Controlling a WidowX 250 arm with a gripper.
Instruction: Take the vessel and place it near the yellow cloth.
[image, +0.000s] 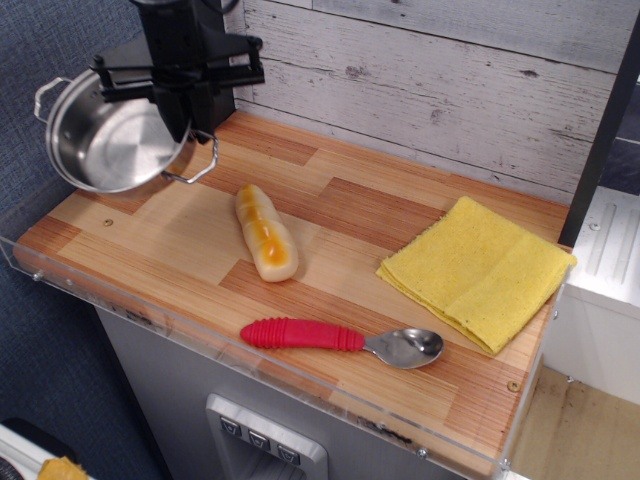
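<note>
The vessel (105, 140) is a shiny steel pot with wire loop handles. It hangs tilted in the air above the table's far left corner. My gripper (182, 128) is shut on its right rim and holds it well off the wood. The yellow cloth (478, 270) lies folded on the right side of the table, far from the pot.
A bread roll (265, 232) lies left of centre on the wooden table (340, 215). A red-handled metal spoon (340, 339) lies near the front edge. A clear plastic rim (200, 322) runs along the front and left. A plank wall stands behind.
</note>
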